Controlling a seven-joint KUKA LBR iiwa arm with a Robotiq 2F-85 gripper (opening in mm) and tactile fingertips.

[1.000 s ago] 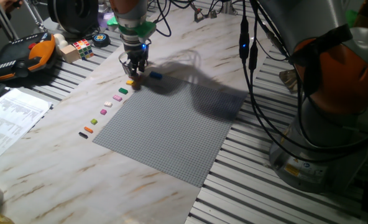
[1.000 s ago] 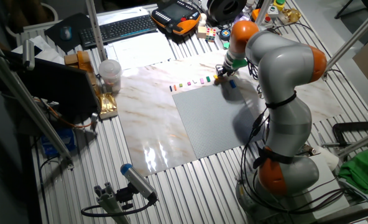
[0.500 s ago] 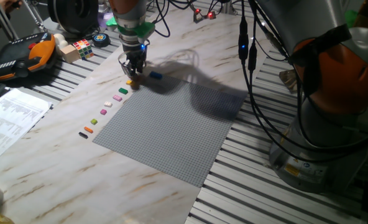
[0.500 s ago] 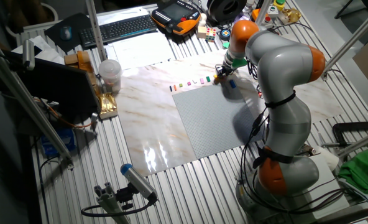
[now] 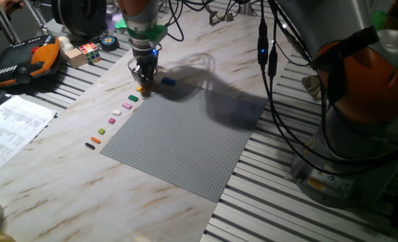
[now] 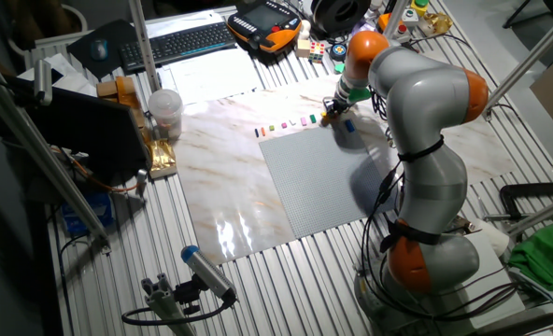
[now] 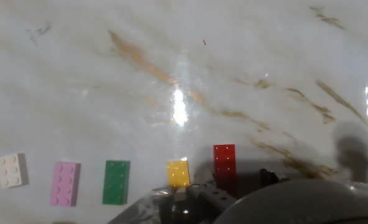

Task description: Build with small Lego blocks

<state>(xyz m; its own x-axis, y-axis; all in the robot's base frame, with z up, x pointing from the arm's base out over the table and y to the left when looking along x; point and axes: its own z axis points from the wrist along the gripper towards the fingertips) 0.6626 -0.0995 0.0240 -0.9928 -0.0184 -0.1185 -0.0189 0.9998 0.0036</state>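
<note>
Honestly, you've barely begun: the grey baseplate (image 5: 185,138) holds just one blue brick, the others (image 5: 113,117) lie in a row on the table (image 5: 64,168), and your claw (image 5: 145,77) hovers over the red brick (image 7: 224,160); grip unclear.

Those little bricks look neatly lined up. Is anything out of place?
Yes: the blue brick lies alone on the baseplate's far edge, apart from the tidy row beside the grey baseplate. In the row, the red brick sits slightly further up than its neighbours.

I see the baseplate (image 5: 182,138) low and close in one fixed view, high and distant (image 6: 319,182) in the other, while my hand view looks straight down, close over the marble.
</note>
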